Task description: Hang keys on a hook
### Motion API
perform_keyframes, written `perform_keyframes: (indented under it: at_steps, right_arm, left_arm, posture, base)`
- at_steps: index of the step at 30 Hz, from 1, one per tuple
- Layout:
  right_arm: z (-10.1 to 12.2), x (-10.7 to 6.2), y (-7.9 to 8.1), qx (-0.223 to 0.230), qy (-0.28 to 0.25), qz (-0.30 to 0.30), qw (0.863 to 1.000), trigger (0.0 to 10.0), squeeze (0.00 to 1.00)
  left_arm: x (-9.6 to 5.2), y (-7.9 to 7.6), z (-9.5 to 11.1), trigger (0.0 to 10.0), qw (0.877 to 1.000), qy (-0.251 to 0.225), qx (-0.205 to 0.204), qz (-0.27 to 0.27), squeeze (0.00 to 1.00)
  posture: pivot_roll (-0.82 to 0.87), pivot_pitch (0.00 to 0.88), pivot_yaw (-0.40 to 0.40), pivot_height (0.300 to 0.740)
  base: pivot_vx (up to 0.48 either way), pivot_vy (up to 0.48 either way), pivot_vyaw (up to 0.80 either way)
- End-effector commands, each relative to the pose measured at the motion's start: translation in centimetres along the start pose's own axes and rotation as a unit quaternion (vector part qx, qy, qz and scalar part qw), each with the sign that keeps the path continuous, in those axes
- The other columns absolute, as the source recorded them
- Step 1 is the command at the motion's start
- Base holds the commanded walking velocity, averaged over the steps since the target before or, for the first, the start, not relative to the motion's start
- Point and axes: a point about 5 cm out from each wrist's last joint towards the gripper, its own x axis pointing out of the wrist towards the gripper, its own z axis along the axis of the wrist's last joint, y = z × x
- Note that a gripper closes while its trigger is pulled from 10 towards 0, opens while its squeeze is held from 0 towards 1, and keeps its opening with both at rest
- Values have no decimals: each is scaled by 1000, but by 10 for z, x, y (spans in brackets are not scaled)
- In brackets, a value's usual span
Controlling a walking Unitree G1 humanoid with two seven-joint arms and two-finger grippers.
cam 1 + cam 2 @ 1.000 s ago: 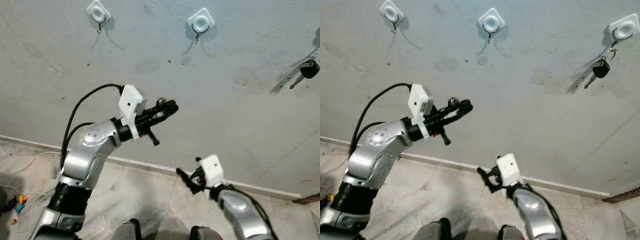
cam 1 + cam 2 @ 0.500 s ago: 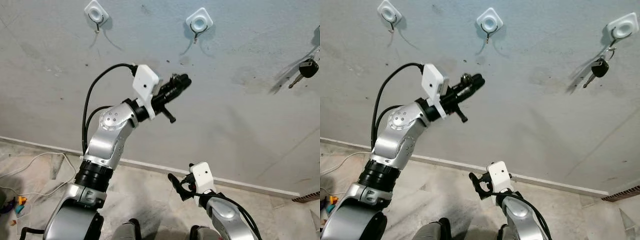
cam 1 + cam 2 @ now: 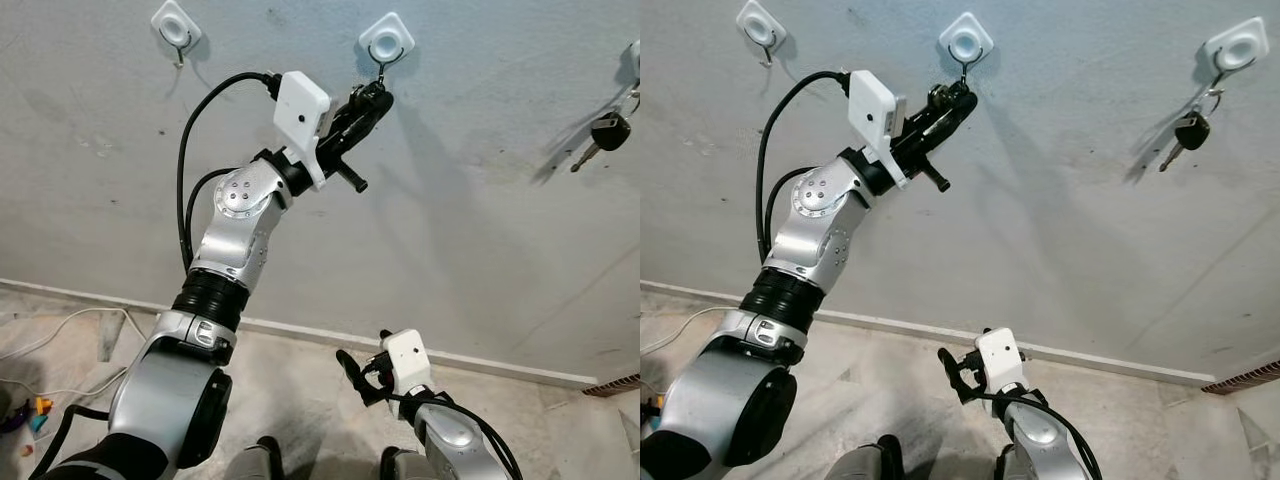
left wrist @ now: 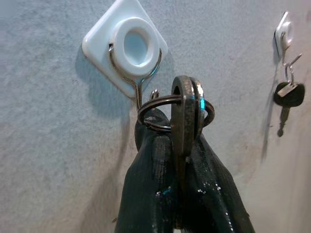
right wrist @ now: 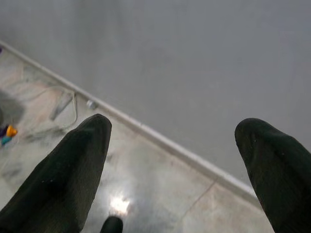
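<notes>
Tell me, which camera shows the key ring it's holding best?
The left wrist view: the key ring sits large and sharp, pinched in the left gripper just below the middle hook. Both eye views show it as a tiny glint.

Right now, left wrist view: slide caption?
Left gripper holds key ring just below middle wall hook.

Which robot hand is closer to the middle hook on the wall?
The left gripper, shut on the key ring, sits right at the middle hook. The right gripper hangs open far below.
</notes>
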Motion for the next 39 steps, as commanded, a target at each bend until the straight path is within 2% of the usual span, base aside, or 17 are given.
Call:
perform_keyframes:
  at_steps: [1,5,10,12,18,21,24,25,27,29,31,32,33,35,36,37,39]
  right_arm:
    - [4,0,-2,8,-4,-4,1000,10000,1000]
    - [5,2,-5,3,-3,-2,1000,10000,1000]
    - [12,4,-10,-5,-11,3,1000,10000,1000]
    - [14,6,-13,-11,-10,2,1000,10000,1000]
    - [15,8,-17,-18,-9,2,1000,10000,1000]
    - [14,8,-18,-18,-6,2,1000,10000,1000]
    - [11,8,-18,-18,0,3,1000,10000,1000]
    - [10,8,-18,-18,2,4,1000,10000,1000]
    - [10,8,-18,-18,2,4,1000,10000,1000]
    - [8,8,-16,-18,6,6,1000,10000,1000]
    - [8,8,-15,-17,6,7,1000,10000,1000]
    - [7,8,-15,-17,6,9,1000,10000,1000]
    - [7,8,-14,-16,5,11,1000,10000,1000]
    - [8,8,-13,-16,3,13,1000,10000,988]
    - [10,9,-13,-10,-2,12,1000,10000,565]
    - [13,9,-14,-4,-11,11,1000,10000,0]
    - [17,9,-15,-5,-21,11,1000,10000,0]
  left_arm:
    - [-7,-4,-9,0,1000,8,-30,-4,0]
    - [-19,-11,-15,0,998,17,-54,-5,0]
    - [-46,-25,-21,0,998,35,-60,-9,0]
    - [-65,-30,-26,0,995,53,-81,12,0]
    - [-95,-42,-32,0,985,102,-142,9,0]
    - [-105,-46,-32,0,984,116,-137,13,0]
    - [-116,-39,-30,0,985,129,-101,48,0]
    - [-119,-32,-28,0,987,133,-67,64,0]
    - [-119,-31,-27,0,987,134,-59,68,0]
    - [-121,-3,-16,0,980,124,2,153,0]
    - [-121,5,-12,0,977,121,25,172,0]
    - [-122,9,-10,392,975,120,38,184,0]
    - [-122,13,-9,2745,971,120,49,201,0]
    - [-124,18,-9,2980,966,118,52,225,0]
    - [-125,20,-9,4431,962,120,61,237,0]
    - [-127,21,-9,6941,958,118,67,251,0]
    - [-127,21,-10,6902,957,113,65,258,0]
  posture:
    - [-118,247,108,740]
    - [-99,244,102,740]
    - [-68,244,93,740]
    - [-61,242,90,740]
    - [-45,241,82,740]
    - [-38,241,81,740]
    - [-31,239,77,740]
    - [-30,238,76,740]
    - [-30,238,76,740]
    - [-29,234,72,740]
    - [-30,232,70,740]
    - [-32,231,69,740]
    - [-32,231,69,740]
    - [-33,230,68,740]
    - [-37,229,67,740]
    - [-40,226,66,740]
    - [-41,225,66,740]
  base:
    - [0,0,0]
    - [0,0,0]
    - [0,0,0]
    - [0,0,0]
    - [0,0,0]
    - [0,0,0]
    - [0,0,0]
    - [0,0,0]
    - [0,0,0]
    - [0,0,0]
    - [0,0,0]
    - [0,0,0]
    - [0,0,0]
    - [0,0,0]
    - [0,0,0]
    - [0,0,0]
    - [0,0,0]
